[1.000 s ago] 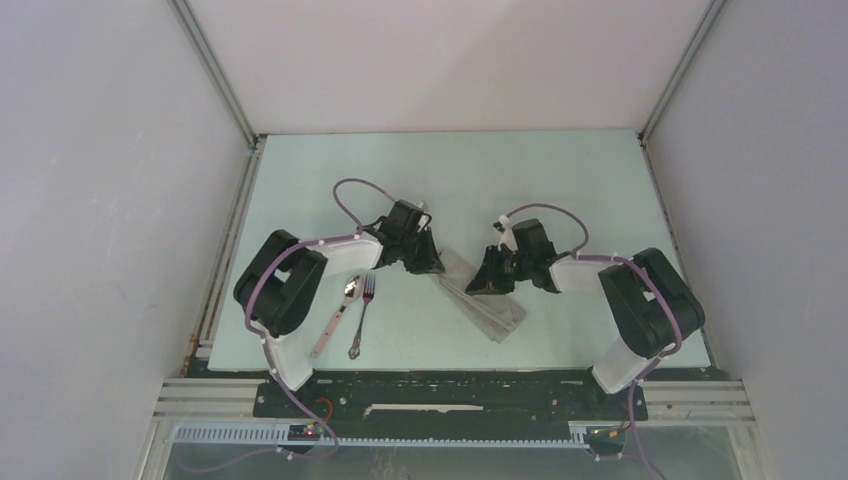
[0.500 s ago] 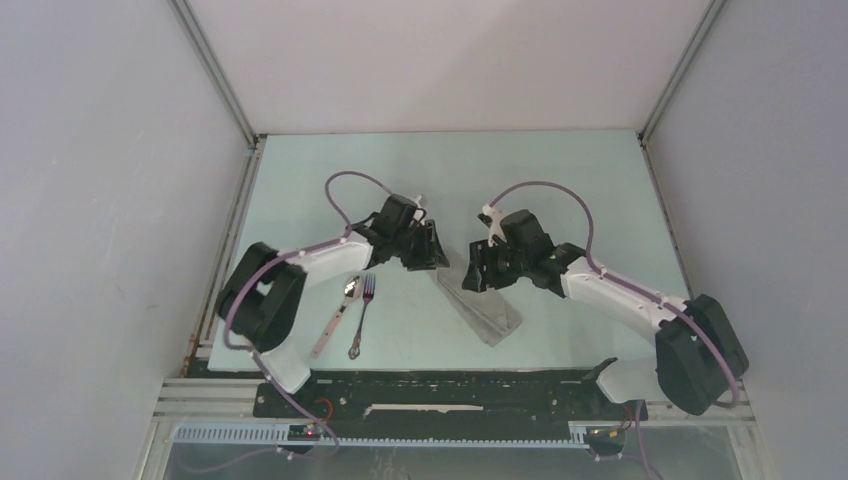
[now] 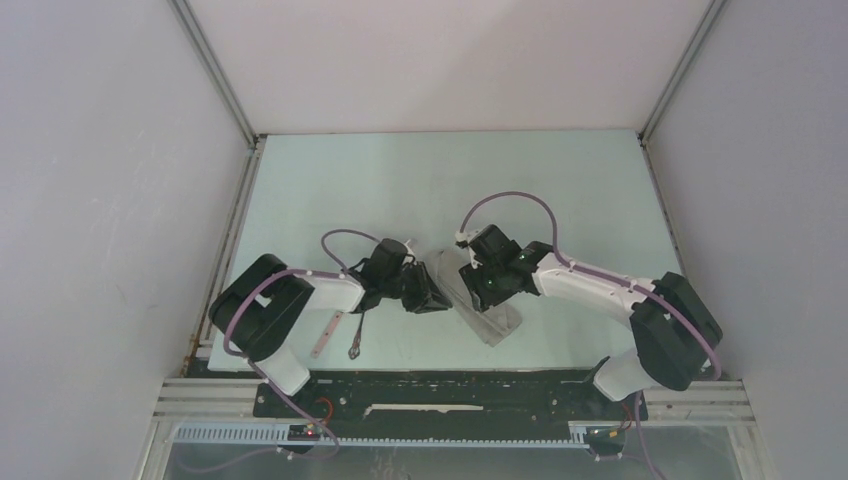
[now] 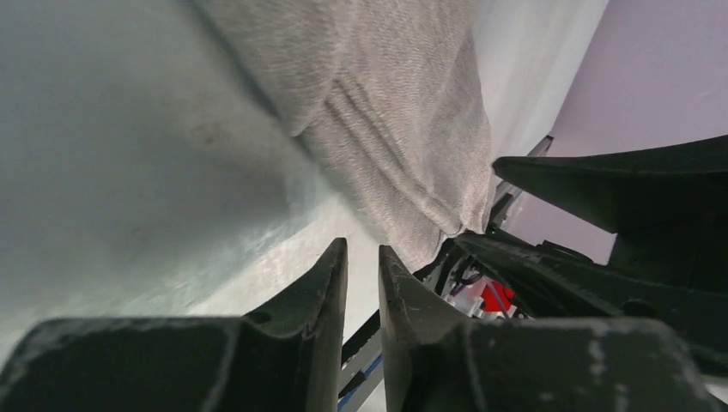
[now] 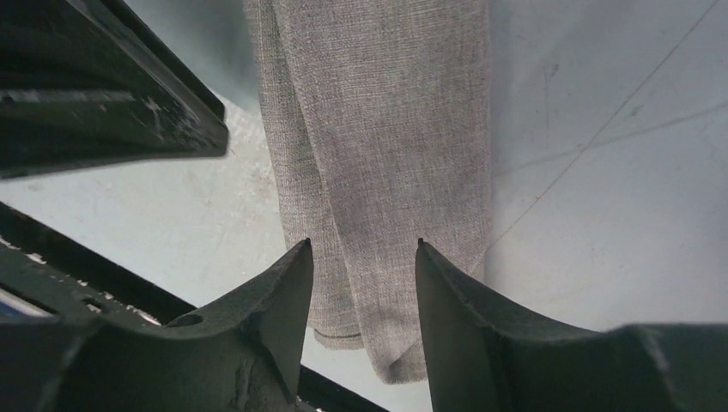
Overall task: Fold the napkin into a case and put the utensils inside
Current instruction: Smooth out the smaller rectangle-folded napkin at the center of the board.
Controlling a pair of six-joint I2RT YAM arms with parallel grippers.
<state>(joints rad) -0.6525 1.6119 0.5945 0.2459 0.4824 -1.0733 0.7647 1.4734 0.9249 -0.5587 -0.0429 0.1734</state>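
Now that both arms have drawn back nearer, the napkin (image 5: 378,129) lies loose as a narrow strip
The utensils (image 3: 326,335) sit behind the left claw (image 4: 360,257), whose jaws are a slit apart and empty, with the cloth just ahead of its tips. The right claw (image 5: 365,249) gapes over the strip without gripping it. The fold looks finished, but more work on the napkin with both claws is likely next

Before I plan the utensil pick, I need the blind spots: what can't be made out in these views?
- Spoon bowl and fork tines: top view, under the left arm.
- Napkin middle: top view, under the right gripper.
- Whether its folds form an open pocket: too close in both wrist views, cloth cut by the top edge.
- Neither piece appears in a wrist view.
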